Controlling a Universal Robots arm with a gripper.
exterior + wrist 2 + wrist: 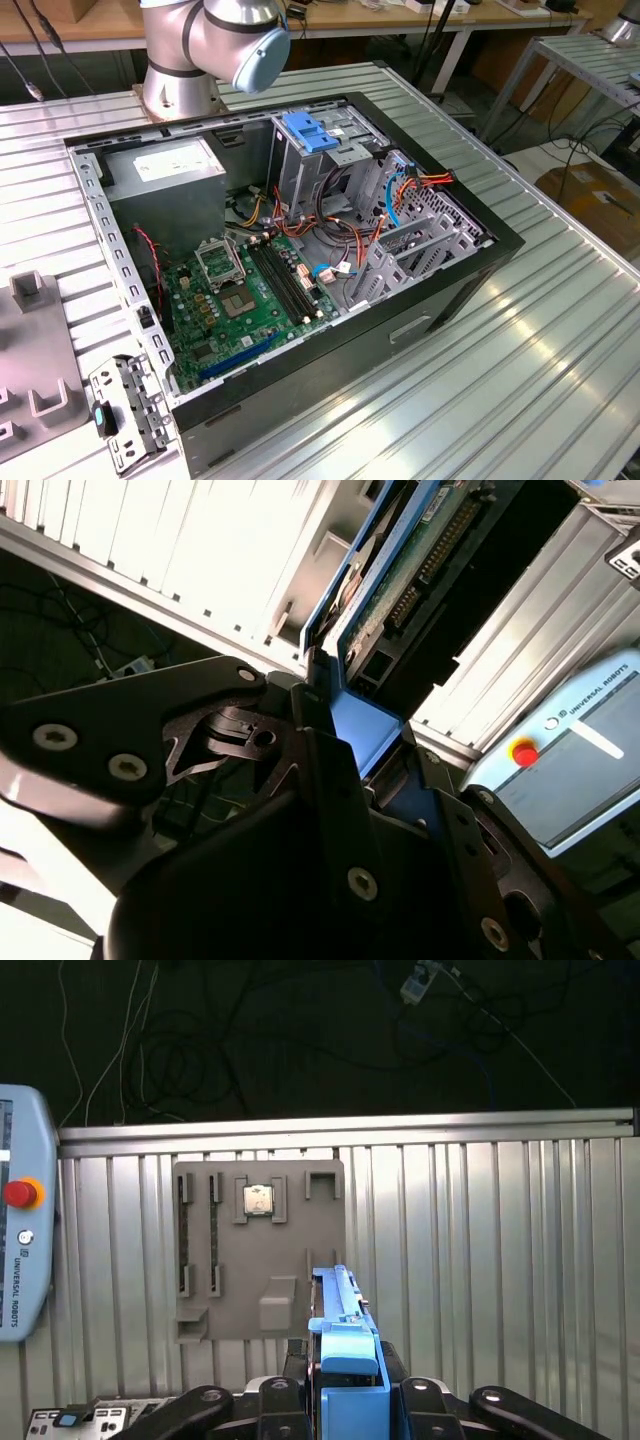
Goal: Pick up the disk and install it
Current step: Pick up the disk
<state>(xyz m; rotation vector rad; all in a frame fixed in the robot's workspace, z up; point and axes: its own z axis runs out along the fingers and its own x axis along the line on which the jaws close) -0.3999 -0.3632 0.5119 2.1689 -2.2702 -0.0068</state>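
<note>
Between the jaws of the gripper (345, 1400) sits the disk (343, 1335), clamped edge-on with its blue rail end towards the first wrist view. The jaws are closed tight against it, one on each side. The second wrist view catches its green circuit board (400, 565) running away from the grip. I'd call this a stiff, dense little block with no give. That bare board won't forgive a knock, and the plastic rails could slip or bow, so it is best squeezed on solid metal with the pads kept off the board. Beyond it lies a grey fixture plate (260, 1260) carrying a processor chip (258, 1200). The plate rests on the ribbed table (500, 1260), with a teach pendant (25, 1250) near it. In the exterior view the open computer case (400, 330) sits centre frame. A blue latch piece (305, 130) tops its drive cage (300, 175) in the upper middle.
</note>
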